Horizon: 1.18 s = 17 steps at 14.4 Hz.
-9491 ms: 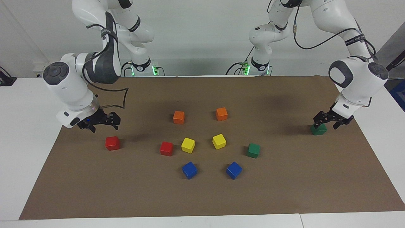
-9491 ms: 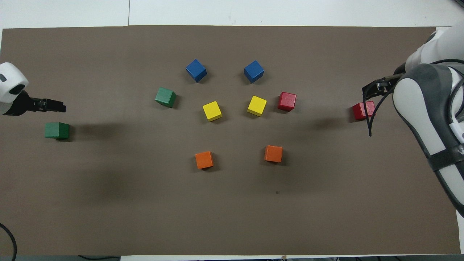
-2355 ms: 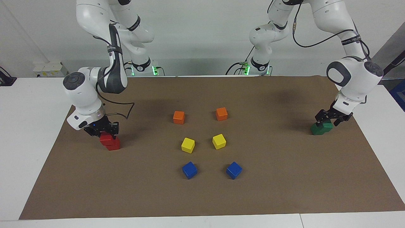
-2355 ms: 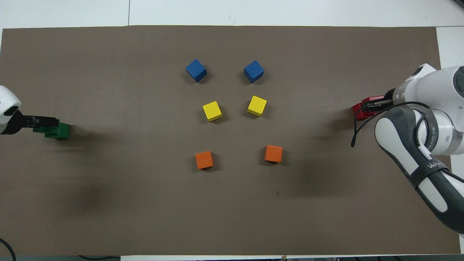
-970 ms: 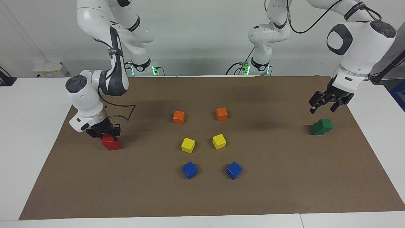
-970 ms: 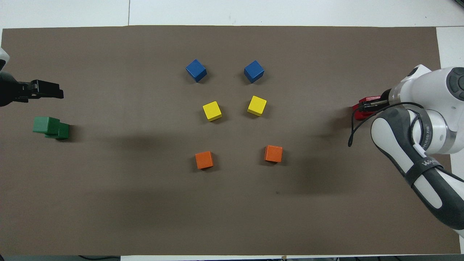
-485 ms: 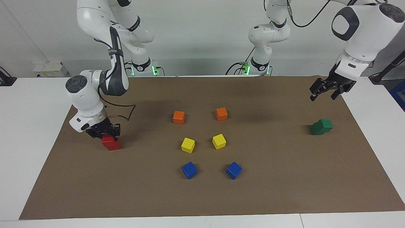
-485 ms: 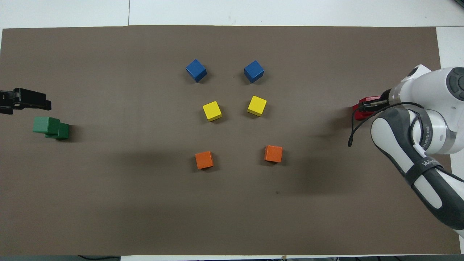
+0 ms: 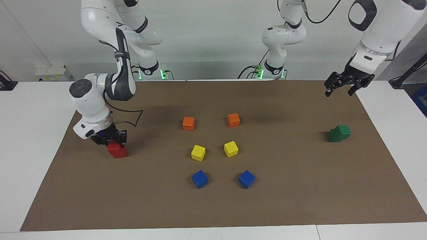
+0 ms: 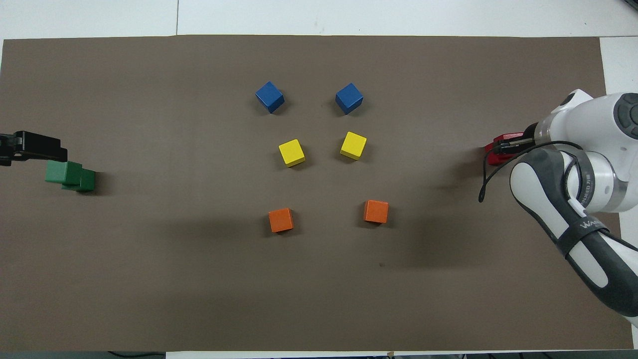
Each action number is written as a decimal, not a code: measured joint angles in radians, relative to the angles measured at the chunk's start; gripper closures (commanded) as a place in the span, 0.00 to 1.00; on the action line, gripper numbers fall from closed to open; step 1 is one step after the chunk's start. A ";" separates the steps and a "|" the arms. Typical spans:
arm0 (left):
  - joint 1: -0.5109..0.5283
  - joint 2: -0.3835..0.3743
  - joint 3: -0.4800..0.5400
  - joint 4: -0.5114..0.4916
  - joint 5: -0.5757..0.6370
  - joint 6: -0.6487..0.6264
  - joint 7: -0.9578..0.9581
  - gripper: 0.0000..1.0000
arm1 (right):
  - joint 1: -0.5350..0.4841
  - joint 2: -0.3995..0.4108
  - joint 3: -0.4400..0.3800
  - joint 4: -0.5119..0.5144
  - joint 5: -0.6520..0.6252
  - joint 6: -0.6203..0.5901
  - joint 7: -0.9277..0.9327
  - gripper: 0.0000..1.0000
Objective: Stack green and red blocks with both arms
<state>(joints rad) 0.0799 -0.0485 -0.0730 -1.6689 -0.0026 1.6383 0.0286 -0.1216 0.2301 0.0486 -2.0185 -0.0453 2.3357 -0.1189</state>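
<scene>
Two dark green blocks are stacked at the left arm's end of the mat, the upper green block (image 9: 344,130) (image 10: 63,171) sitting askew on the lower green block (image 9: 333,136) (image 10: 85,180). My left gripper (image 9: 339,90) (image 10: 47,148) is open, empty and raised high over the mat by that stack. At the right arm's end, my right gripper (image 9: 111,139) (image 10: 509,145) is low and shut on the upper red block (image 9: 114,145) (image 10: 507,136), which rests on the lower red block (image 9: 118,153) (image 10: 491,158).
Two orange cubes (image 9: 188,123) (image 9: 233,120), two yellow cubes (image 9: 198,153) (image 9: 231,148) and two blue cubes (image 9: 199,179) (image 9: 246,179) stand mid-mat on the brown mat (image 9: 300,193). White table surrounds the mat.
My left gripper has let go of the upper green block and risen well above the green stack. My right gripper has stayed on the red stack for the last second.
</scene>
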 measured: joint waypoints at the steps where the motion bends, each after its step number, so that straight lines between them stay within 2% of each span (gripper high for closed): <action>1: 0.000 -0.002 -0.001 0.002 0.006 -0.010 0.000 0.00 | 0.000 0.000 0.000 0.000 0.000 0.000 0.000 1.00; 8: 0.000 -0.003 -0.001 0.022 0.011 -0.040 0.000 0.00 | 0.000 0.000 0.000 0.000 0.000 0.000 0.000 1.00; 11: 0.000 -0.003 -0.001 0.023 0.011 -0.040 0.000 0.00 | 0.000 0.000 0.000 0.000 0.000 0.000 0.000 0.73; 15: 0.000 -0.003 -0.001 0.025 0.011 -0.040 0.000 0.00 | 0.000 0.000 0.000 0.000 0.000 0.000 0.000 0.20; 17: 0.000 -0.003 -0.001 0.025 0.011 -0.039 0.000 0.00 | 0.000 0.001 -0.001 -0.007 0.000 0.000 0.000 0.04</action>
<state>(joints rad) 0.0800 -0.0517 -0.0737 -1.6436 0.0084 1.5989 0.0286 -0.1218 0.2307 0.0478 -2.0258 -0.0453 2.3360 -0.1189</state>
